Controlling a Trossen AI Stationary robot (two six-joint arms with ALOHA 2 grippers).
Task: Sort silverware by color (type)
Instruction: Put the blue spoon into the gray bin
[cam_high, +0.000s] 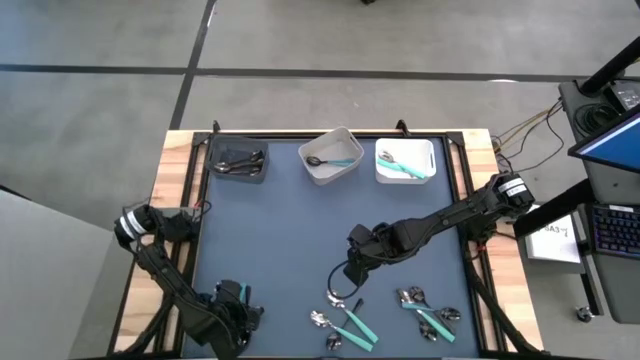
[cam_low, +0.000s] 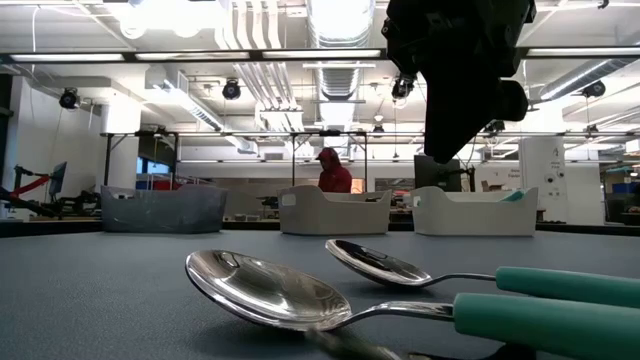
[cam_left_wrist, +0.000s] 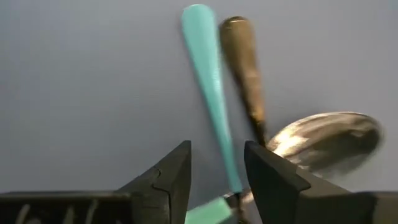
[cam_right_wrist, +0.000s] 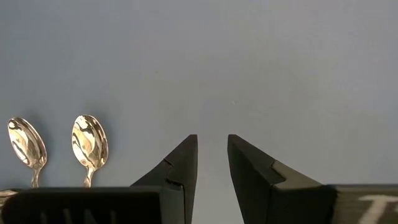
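Note:
My left gripper (cam_high: 232, 305) is near the table's near left corner, pointing down and open (cam_left_wrist: 217, 149). Below it a teal-handled utensil (cam_left_wrist: 208, 81) lies beside a dark-handled spoon (cam_left_wrist: 245, 68). The fingers stand on either side of the teal handle's lower part. In the high view the gripper hides all but a bit of the teal handle. My right gripper (cam_high: 352, 270) hangs mid-table, open (cam_right_wrist: 212, 140) over bare mat, with two spoon heads (cam_right_wrist: 89, 140) off to one side. More silverware (cam_high: 350, 322) lies near the near edge. Two of these are teal-handled spoons (cam_low: 270, 290) resting on their bowls and handles.
Along the far edge stand a dark grey bin (cam_high: 240, 162) with dark utensils and two white bins (cam_high: 332, 155) (cam_high: 405, 160) with teal-handled pieces. Another cluster of utensils (cam_high: 425, 308) lies near right. A person in red (cam_low: 335, 170) shows in the room behind.

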